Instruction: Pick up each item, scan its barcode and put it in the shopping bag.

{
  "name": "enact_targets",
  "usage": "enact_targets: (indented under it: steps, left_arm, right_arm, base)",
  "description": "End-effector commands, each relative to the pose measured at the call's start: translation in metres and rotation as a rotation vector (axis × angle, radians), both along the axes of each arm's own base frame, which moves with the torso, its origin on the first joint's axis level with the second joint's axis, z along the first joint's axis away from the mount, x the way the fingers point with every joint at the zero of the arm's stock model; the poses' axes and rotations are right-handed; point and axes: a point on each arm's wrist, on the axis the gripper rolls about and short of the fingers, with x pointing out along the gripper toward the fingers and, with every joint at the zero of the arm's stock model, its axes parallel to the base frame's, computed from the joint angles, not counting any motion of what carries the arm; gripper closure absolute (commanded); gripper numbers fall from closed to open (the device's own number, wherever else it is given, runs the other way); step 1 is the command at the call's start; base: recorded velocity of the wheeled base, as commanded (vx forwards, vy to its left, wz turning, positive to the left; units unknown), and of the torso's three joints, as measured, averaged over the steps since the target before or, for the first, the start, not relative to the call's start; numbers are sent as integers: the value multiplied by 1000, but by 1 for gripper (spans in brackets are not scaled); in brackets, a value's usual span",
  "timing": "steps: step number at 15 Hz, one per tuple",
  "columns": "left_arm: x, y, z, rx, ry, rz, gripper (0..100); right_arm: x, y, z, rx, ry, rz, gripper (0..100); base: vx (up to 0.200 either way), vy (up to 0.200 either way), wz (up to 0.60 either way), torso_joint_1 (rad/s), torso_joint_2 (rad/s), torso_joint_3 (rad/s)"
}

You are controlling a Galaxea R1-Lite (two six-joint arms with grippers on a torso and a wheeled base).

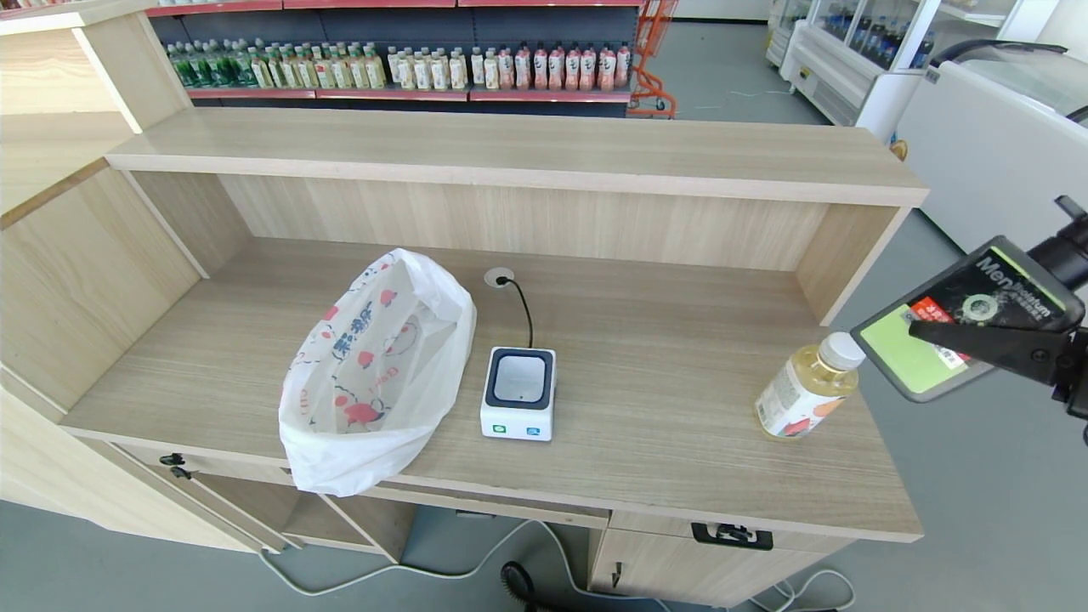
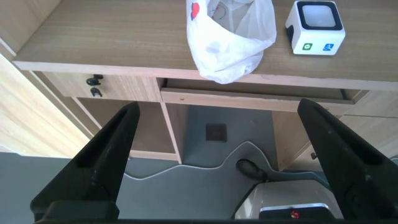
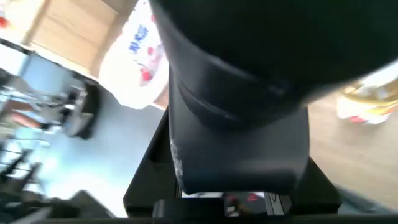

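The right gripper (image 1: 939,333) is clenched on a flat black-and-green pump bottle, one dark finger lying across its printed face and the other presumably beneath; the bottle hangs tilted in the air just off the right end of the wooden counter (image 1: 663,340), over the floor rather than the worktop, its broad face turned up towards the head camera; I judge this to be the carry between pick and scan, since a grip across the flat sides leaves the bottle free to be turned until its barcode meets the reader, though where that barcode sits cannot be made out. The barcode scanner (image 1: 518,393) stands near the middle of the counter with its window facing upward, so an item has to be presented face-down above it; its cable (image 1: 523,310) runs back to a grommet in the worktop. The shopping bag (image 1: 374,374) sits just beside the scanner on the robot's left, its mouth gaping open and its bottom slumping over the front edge, which suits a short drop straight after the scan; whether anything lies inside cannot be told. A drink bottle (image 1: 807,393) with a white cap stands upright near the counter's right front corner, close to the held pump bottle and well apart from the scanner, waiting its turn. The left gripper (image 2: 219,109) is released, its two fingers spread wide with nothing between them; it hangs in front of the counter above worktop height, out of the right arm's likely path.
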Motion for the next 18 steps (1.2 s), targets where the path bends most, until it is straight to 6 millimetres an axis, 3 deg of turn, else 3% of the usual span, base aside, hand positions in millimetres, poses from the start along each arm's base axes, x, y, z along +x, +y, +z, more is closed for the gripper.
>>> enact_targets:
  steps: [1,5,15,18]
  left_arm:
    - [0,0,0,0,0,0,0]
    - [0,0,0,0,0,0,0]
    - [0,0,0,1,-1,0,0]
    - [0,0,0,0,0,0,0]
  right_arm:
    - [-8,17,-6,117,111,93,100]
    - [-2,33,-28,178,179,232,100]
    - [3,42,-31,166,205,295,100]
    - [3,42,-31,165,205,295,100]
  base:
    - [0,0,0,0,0,0]
    - [0,0,0,0,0,0]
    - [0,0,0,0,0,0]
    - [0,200,0,1,2,4]
